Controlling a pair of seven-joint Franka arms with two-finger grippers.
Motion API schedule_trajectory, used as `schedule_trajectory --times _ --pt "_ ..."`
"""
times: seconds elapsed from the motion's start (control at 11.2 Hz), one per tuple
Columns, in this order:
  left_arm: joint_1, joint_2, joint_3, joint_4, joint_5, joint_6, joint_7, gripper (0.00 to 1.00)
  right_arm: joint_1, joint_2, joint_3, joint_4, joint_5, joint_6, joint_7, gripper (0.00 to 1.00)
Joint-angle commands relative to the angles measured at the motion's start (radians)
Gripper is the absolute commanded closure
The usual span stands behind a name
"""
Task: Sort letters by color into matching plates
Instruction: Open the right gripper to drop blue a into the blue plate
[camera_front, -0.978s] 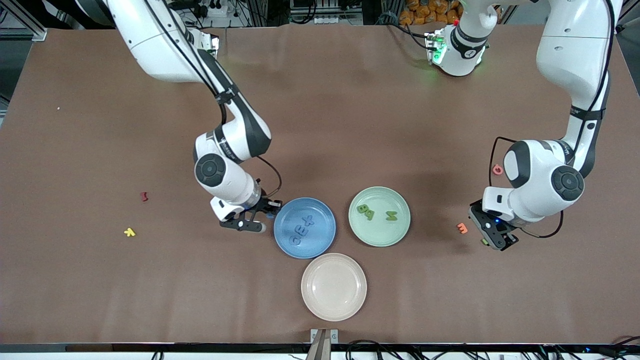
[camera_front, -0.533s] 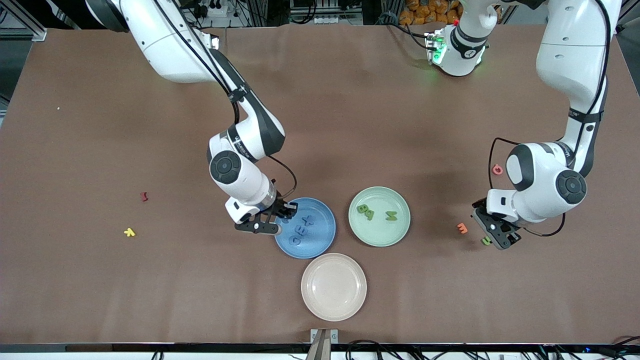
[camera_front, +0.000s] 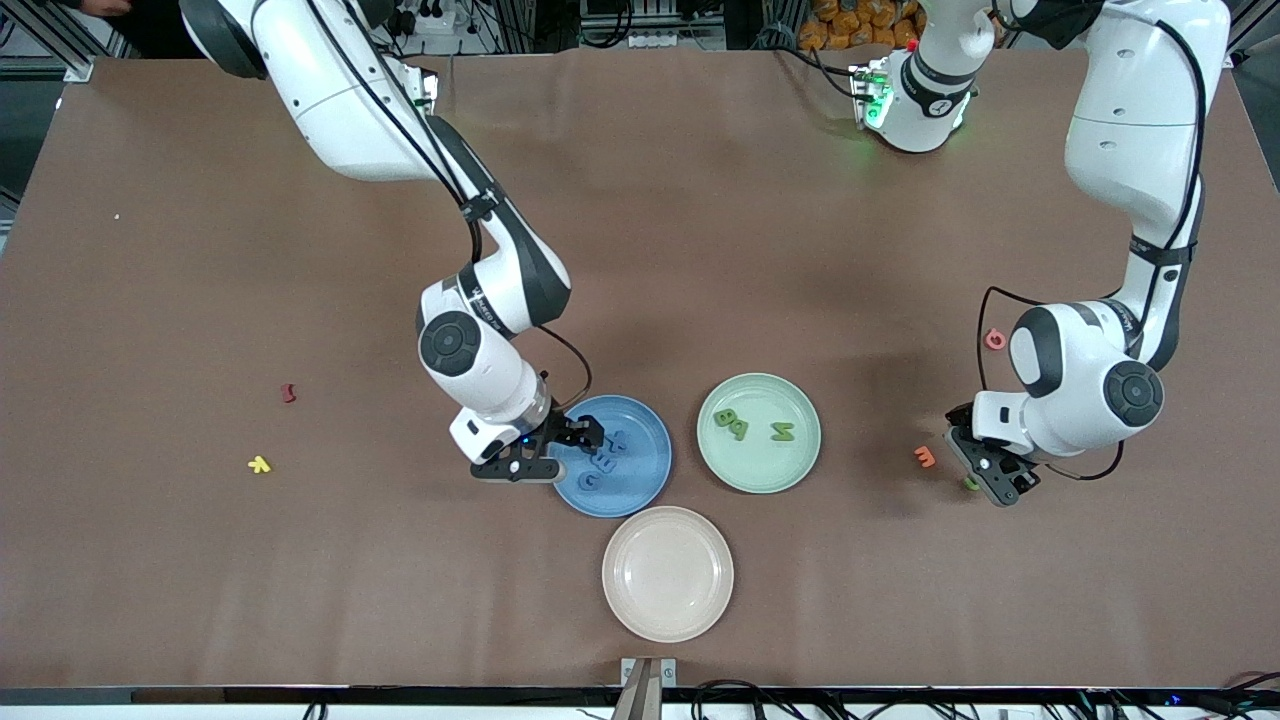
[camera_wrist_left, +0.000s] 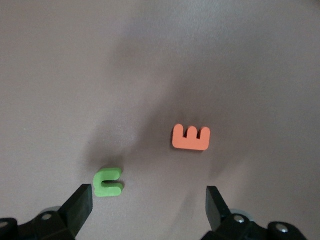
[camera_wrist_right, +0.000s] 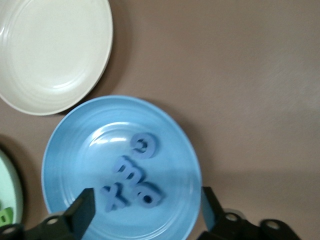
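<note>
Letters, front view: four blue letters (camera_front: 605, 460) lie in a cluster in the blue plate (camera_front: 645, 485), lower middle of the frame. Three green letters (camera_front: 735, 425) sit in the green plate (camera_front: 805, 465) beside it. The last green letter (camera_front: 970, 484) lies on the surface (camera_front: 700, 250) toward the left arm's end, just beside an orange letter (camera_front: 924, 457). The right end effector (camera_front: 560, 452) is over the blue plate's rim. The left end effector (camera_front: 985, 480) is low over the last green letter.

Left wrist view: the left end effector (camera_wrist_left: 147, 194) is spread wide and holds nothing. The last green letter (camera_wrist_left: 108, 182) lies flat close to one finger (camera_wrist_left: 80, 202), off centre in the gap. The orange letter (camera_wrist_left: 191, 138) is apart from it.

Right wrist view: the right end effector (camera_wrist_right: 146, 200) is wide apart and empty over the blue plate (camera_wrist_right: 65, 160). The blue letters (camera_wrist_right: 131, 177) are touching or overlapping in the plate.

Handling, my judgement: the foam piece is very light and soft, so it will squash and may cling to a pad or skid away. Centre over it first. Pinch across its outer edges, low at the surface, with light force.
</note>
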Motion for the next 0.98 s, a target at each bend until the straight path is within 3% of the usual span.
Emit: schedule_trajectory --times 0.0,0.18,0.53,0.62,0.89 --pt "-0.001 0.055 0.015 0.078 -0.043 -0.063 0.077 0.00 -0.041 -0.014 -0.054 0.021 0.019 -0.086 -0.154 0.00" --pt "0.001 0.070 0.015 0.095 -0.042 -0.065 0.086 0.00 -0.081 -0.031 -0.107 0.024 0.019 -0.157 -0.270 0.00" --pt "0.033 0.128 0.013 0.152 -0.043 -0.082 0.169 0.00 -0.255 -0.075 -0.127 0.022 0.006 -0.261 -0.507 0.00" --pt "0.042 0.133 0.012 0.152 -0.043 -0.082 0.175 0.04 -0.298 -0.083 -0.133 0.021 0.004 -0.271 -0.561 0.00" --pt "0.045 0.142 0.010 0.171 -0.051 -0.111 0.175 0.06 -0.378 -0.109 -0.186 0.018 0.001 -0.312 -0.643 0.00"
